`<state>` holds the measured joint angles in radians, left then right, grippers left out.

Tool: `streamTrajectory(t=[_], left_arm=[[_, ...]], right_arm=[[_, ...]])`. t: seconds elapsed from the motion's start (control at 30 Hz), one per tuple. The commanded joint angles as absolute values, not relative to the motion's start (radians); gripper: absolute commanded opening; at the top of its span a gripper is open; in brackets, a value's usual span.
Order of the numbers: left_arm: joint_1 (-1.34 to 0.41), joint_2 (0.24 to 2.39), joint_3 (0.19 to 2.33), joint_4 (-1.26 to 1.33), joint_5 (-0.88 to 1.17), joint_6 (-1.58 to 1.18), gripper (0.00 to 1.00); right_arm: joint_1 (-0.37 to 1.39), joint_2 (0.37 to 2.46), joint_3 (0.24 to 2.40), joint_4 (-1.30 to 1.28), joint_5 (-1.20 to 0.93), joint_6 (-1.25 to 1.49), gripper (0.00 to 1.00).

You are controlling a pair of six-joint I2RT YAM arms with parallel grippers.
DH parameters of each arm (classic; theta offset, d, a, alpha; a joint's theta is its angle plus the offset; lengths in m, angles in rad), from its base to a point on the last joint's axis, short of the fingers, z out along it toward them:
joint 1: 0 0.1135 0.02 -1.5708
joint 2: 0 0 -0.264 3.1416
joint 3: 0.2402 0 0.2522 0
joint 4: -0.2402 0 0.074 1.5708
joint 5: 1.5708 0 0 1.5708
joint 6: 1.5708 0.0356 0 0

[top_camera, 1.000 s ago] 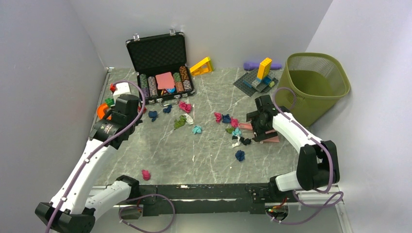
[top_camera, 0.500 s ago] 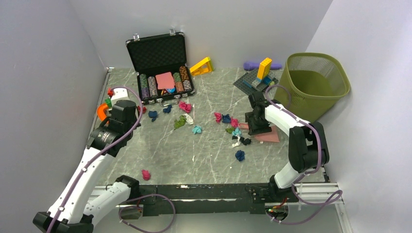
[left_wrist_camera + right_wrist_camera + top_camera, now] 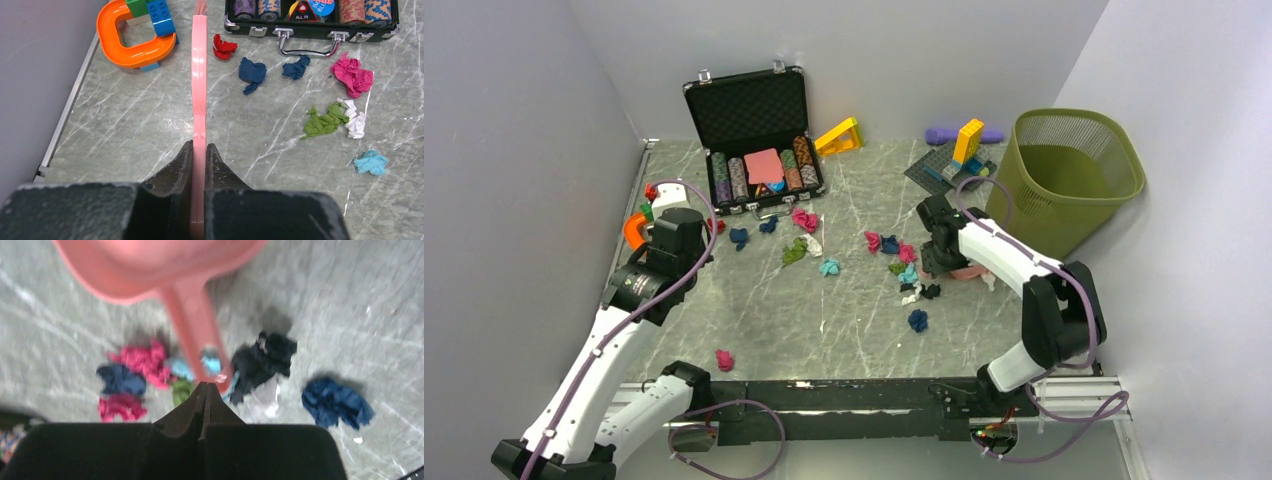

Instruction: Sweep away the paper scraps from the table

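Observation:
Paper scraps lie across the grey table (image 3: 764, 310): magenta (image 3: 804, 218), green (image 3: 794, 250), teal (image 3: 829, 267), dark blue (image 3: 918, 320), and a lone magenta one (image 3: 724, 359) near the front. My left gripper (image 3: 199, 147) is shut on the flat handle of a pink brush (image 3: 199, 75), which points toward the case. My right gripper (image 3: 205, 386) is shut with nothing between its jaws. It hovers over a cluster of scraps (image 3: 145, 362) at the end of the pink dustpan's handle (image 3: 192, 330). The dustpan (image 3: 969, 272) is tipped up off the table beside the right gripper (image 3: 934, 262).
An open black case of poker chips (image 3: 759, 165) stands at the back. A green mesh bin (image 3: 1074, 170) fills the back right corner, with a block build (image 3: 959, 160) beside it. An orange U-shaped piece with blocks (image 3: 130, 37) sits by the left wall.
The right gripper has gone from open to shut and moved slightly left, over the scrap cluster by the dustpan. The left arm drew slightly nearer with the brush.

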<state>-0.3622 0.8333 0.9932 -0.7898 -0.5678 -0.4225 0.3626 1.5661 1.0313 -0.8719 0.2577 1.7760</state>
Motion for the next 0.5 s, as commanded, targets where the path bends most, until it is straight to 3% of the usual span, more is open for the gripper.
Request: streamTrajectory(t=[0.0,0.13,0.27,0.33,0.4,0.47], left_arm=[[-0.359,0.824,1.015,-0.761,-0.588,-0.410,0.00],[-0.359,0.829,1.030,-0.776,-0.590,-0.412,0.00],[-0.359,0.834,1.034,-0.779,-0.588,-0.417,0.00],[-0.359,0.836,1.031,-0.776,-0.582,-0.419,0.00],[-0.359,0.838,1.034,-0.776,-0.572,-0.415,0.00],[-0.359,0.837,1.035,-0.772,-0.561,-0.403,0.00]], right_arm=[[0.442,1.470,1.083,-0.919,0.305,1.778,0.00],[0.485,1.433,1.139,-0.986,0.348,1.728,0.00],[0.487,1.350,1.057,-0.970,0.385,1.713,0.01],[0.478,1.308,1.006,-0.909,0.410,1.667,0.24],[0.471,1.276,0.981,-0.874,0.437,1.596,0.55],[0.466,1.255,0.969,-0.858,0.473,1.527,0.70]])
